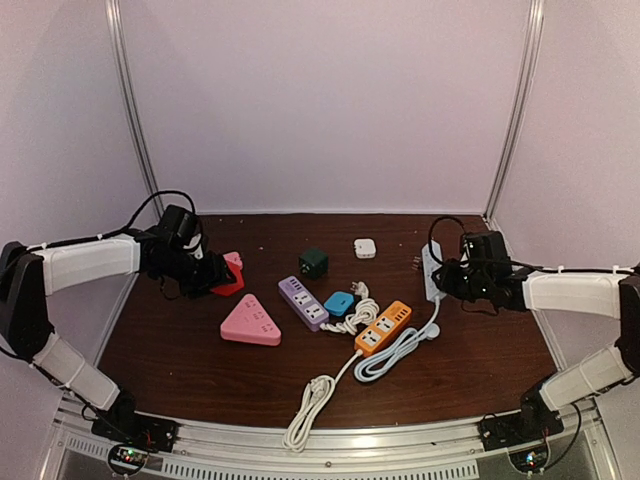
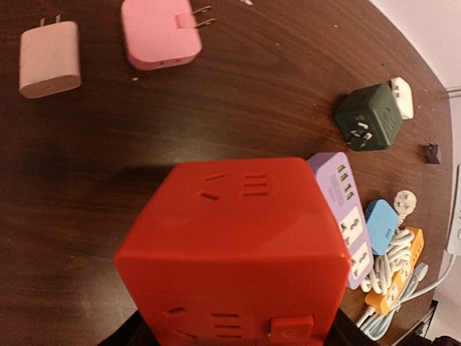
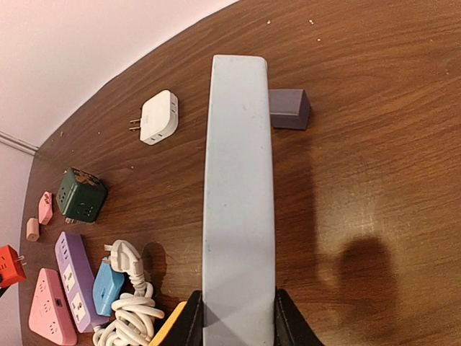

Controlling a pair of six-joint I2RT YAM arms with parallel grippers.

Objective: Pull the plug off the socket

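Note:
My left gripper [image 2: 232, 337] is shut on a red cube socket [image 2: 234, 245], which fills the left wrist view; the slots on its visible faces have no plug in them. In the top view this gripper [image 1: 207, 274] holds the cube [image 1: 224, 283] at the table's left. My right gripper [image 3: 238, 321] is shut across a long pale blue-grey power strip [image 3: 238, 194] at the table's right [image 1: 432, 272]. A small grey plug [image 3: 290, 109] lies on the table beside the strip's far end. I cannot tell whether it touches the strip.
A pink plug [image 2: 160, 32] and a pale pink charger [image 2: 49, 58] lie beyond the cube. Mid-table are a pink triangular socket [image 1: 251, 322], purple strip [image 1: 303, 302], green cube [image 1: 313, 263], white adapter [image 1: 365, 248], blue plug [image 1: 339, 302] and orange strip [image 1: 383, 327] with white cable [image 1: 310, 400].

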